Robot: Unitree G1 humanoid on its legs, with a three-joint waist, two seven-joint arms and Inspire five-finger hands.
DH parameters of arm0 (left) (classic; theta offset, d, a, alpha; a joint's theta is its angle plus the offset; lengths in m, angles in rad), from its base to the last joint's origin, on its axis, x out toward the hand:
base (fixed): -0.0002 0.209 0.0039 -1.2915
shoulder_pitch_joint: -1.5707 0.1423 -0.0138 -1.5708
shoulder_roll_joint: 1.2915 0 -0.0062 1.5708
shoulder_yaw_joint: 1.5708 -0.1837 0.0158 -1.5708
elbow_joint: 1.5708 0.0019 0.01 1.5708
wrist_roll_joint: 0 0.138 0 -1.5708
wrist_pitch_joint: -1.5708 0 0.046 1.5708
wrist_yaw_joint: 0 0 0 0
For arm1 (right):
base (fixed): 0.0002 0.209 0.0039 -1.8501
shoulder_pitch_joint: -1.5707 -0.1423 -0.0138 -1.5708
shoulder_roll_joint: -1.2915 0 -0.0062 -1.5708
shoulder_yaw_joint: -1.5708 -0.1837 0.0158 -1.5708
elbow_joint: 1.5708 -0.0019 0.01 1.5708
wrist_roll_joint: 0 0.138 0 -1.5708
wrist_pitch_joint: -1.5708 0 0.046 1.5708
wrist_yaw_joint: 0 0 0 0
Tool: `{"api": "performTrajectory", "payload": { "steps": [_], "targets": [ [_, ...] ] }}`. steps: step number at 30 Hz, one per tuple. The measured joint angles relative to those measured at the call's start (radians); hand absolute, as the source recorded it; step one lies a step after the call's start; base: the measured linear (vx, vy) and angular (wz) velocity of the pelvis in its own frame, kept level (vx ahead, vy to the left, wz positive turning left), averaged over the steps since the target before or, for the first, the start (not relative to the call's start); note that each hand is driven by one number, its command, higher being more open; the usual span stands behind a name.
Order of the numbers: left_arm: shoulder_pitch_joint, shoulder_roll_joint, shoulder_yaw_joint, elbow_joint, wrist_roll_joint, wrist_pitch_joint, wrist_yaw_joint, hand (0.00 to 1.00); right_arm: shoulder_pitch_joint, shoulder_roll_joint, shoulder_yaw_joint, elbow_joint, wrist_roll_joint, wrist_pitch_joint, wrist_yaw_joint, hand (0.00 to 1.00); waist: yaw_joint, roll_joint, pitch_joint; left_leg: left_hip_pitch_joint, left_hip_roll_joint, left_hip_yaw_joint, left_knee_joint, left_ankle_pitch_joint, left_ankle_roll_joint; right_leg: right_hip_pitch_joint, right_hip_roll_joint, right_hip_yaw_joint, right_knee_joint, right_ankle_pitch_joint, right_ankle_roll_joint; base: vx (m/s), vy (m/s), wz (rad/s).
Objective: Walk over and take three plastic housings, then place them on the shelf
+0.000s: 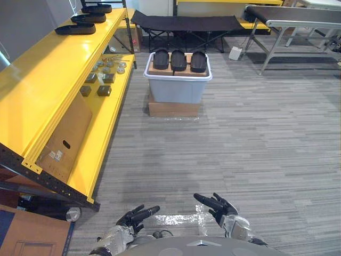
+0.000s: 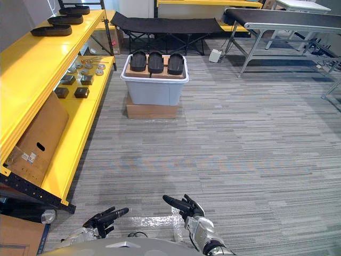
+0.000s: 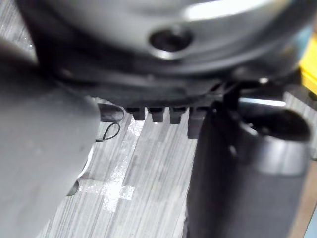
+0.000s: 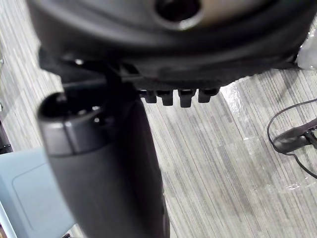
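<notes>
Left eye view: left hand (image 1: 133, 217) and right hand (image 1: 221, 207) wide, empty; far ahead, housings (image 1: 179, 60) seem loosely perched on a tub (image 1: 177, 89), so walking into it could topple them.

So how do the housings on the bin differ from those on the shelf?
The bin housings sit side by side on brown boards; the shelf housings lie one behind another on bare yellow metal. The bin housings sit lower than the shelf housings. Both groups are black, three each.
</notes>
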Motion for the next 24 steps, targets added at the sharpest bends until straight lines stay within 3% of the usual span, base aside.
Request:
{"api": "performTrajectory", "payload": {
  "steps": [5, 16, 19, 20, 21, 22, 24],
  "targets": [
    [0.001, -0.001, 0.0, 0.001, -0.081, -0.003, 0.001, 1.0, 0.002, 0.001, 0.024, 0.001, 0.01, -0.001, 0.0, 1.0, 0.0, -0.001, 0.0, -0.001, -0.001, -0.002, 0.0, 0.001, 0.002, 0.0, 0.0, -0.003, -0.001, 0.0, 0.0, 0.0, 0.0, 0.0],
    [0.006, -0.013, -0.004, 0.0, -0.074, -0.037, 0.02, 1.0, 0.003, 0.004, 0.036, 0.017, 0.03, -0.04, -0.001, 1.0, 0.002, 0.001, 0.003, -0.004, -0.003, -0.002, 0.0, -0.004, -0.001, -0.005, -0.005, -0.002, 0.01, -0.008, -0.001, 0.0, 0.0, 0.0],
    [0.011, -0.009, -0.005, -0.01, -0.065, -0.046, 0.026, 1.0, 0.005, 0.001, 0.037, 0.017, 0.03, -0.042, -0.006, 1.0, 0.002, -0.01, 0.013, -0.007, -0.018, -0.008, 0.0, -0.025, 0.012, -0.065, -0.064, 0.001, 0.172, -0.084, 0.017, 0.03, 0.081, 0.09],
    [0.011, -0.011, -0.018, -0.018, -0.065, -0.046, 0.027, 1.0, 0.006, -0.006, 0.04, 0.013, 0.031, -0.043, -0.012, 1.0, 0.001, -0.011, 0.017, -0.004, -0.028, -0.019, 0.0, -0.034, 0.023, -0.107, -0.106, 0.006, 0.291, -0.11, 0.024, 0.07, 0.098, 0.11],
    [0.01, -0.011, -0.023, -0.022, -0.065, -0.045, 0.028, 1.0, 0.01, -0.01, 0.042, 0.007, 0.032, -0.043, -0.02, 1.0, 0.005, -0.012, 0.02, -0.004, -0.031, -0.023, 0.001, -0.035, 0.026, -0.147, -0.13, 0.016, 0.376, -0.114, 0.015, 0.09, 0.124, 0.19],
    [0.016, -0.005, -0.037, -0.045, -0.065, -0.044, 0.029, 1.0, 0.02, -0.008, 0.045, -0.014, 0.057, -0.049, -0.03, 1.0, 0.005, -0.008, 0.037, 0.017, -0.039, -0.039, 0.002, -0.034, 0.037, -0.225, -0.185, 0.056, 0.589, -0.097, -0.019, 0.07, 0.087, 0.19],
    [0.02, 0.009, -0.042, -0.066, -0.066, -0.039, 0.04, 1.0, 0.034, 0.003, 0.047, -0.059, 0.074, -0.073, -0.038, 1.0, 0.001, -0.016, 0.069, 0.046, -0.036, -0.062, 0.006, -0.048, 0.062, -0.302, -0.19, 0.135, 0.714, -0.14, -0.031, 0.13, 0.065, 0.33]
  ]
}}
